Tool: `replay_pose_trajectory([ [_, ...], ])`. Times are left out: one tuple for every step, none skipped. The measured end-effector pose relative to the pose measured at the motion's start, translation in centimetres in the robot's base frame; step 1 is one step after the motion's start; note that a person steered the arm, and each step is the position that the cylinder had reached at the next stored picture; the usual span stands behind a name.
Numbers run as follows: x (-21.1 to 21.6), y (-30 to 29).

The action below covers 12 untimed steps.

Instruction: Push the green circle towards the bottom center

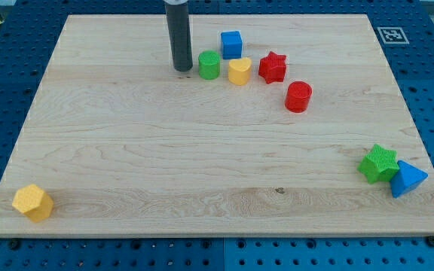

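1. Nearest the camera, at the lower left of the frame, a yellow hexagon block [32, 202] sits close to the corner of the wooden board [164, 165].
2. Over at the lower right of the frame, a green star [379, 163] and a blue triangle block [408, 178] lie touching each other, the blue one just to the right and slightly lower, near the board's right edge.
3. Up in the upper middle of the frame a loose cluster gathers: the green circle [209, 65], a yellow heart block [239, 71] just beside it on the right, a blue cube [231, 44] above and between them, and a red star [273, 67] further right.
4. Below and to the right of the red star, a red cylinder [298, 96] stands apart from the cluster.
5. Coming down from the top edge of the frame is the dark rod, and my tip [182, 69] rests on the board just left of the green circle, very near it; whether they touch cannot be told.
6. No pincer is fitted to this arm, so nothing opens or closes; the rod grips nothing.
7. Around the board lies a blue perforated table [6, 68], and a small black-and-white square marker [389, 34] sits at the board's upper right corner.
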<state>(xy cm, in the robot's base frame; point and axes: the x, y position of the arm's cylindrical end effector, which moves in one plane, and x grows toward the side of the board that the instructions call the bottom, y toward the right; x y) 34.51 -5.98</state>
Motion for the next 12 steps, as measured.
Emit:
replay_pose_trajectory([
  [0.7,1.0],
  [-1.5,-0.7],
  [-4.5,-1.2],
  [-3.8,0.6],
  [-2.7,1.7],
  [-2.1,4.4],
  [-0.9,6.5],
  [0.3,7.2],
  [1.0,8.3],
  [1.9,8.8],
  [2.6,8.8],
  [3.6,8.8],
])
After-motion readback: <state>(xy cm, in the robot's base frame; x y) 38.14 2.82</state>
